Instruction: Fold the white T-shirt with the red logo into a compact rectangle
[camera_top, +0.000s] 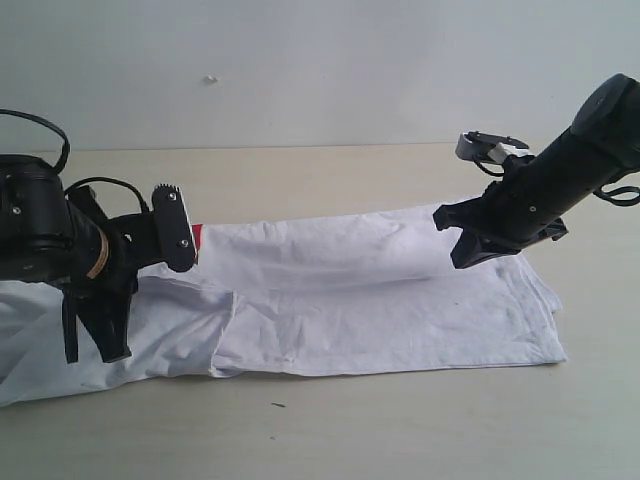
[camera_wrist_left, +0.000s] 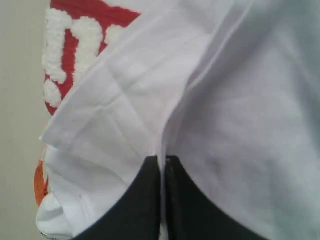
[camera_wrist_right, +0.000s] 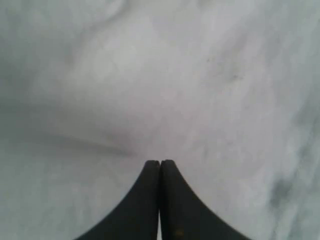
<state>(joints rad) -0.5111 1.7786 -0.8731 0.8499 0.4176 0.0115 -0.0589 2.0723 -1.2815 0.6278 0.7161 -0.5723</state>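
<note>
The white T-shirt (camera_top: 380, 310) lies in a long band across the table, its far edge lying behind a shallow crease that runs between my two grippers. Only a sliver of the red logo (camera_top: 197, 237) peeks out beside my left gripper (camera_top: 183, 250). In the left wrist view the logo (camera_wrist_left: 75, 55) shows fuzzy white letters on red, and the orange neck tag (camera_wrist_left: 40, 185) is at the edge. My left gripper (camera_wrist_left: 161, 158) is shut on a thin layer of the shirt (camera_wrist_left: 250, 100). My right gripper (camera_top: 466, 255) (camera_wrist_right: 160, 162) is shut at the crease's right end, where the crease runs into its tips.
The shirt rests on a beige table (camera_top: 400, 430), with bare surface in front of it and behind it. A pale wall (camera_top: 320, 70) stands at the back. The shirt's left end runs out of the exterior view under my left arm.
</note>
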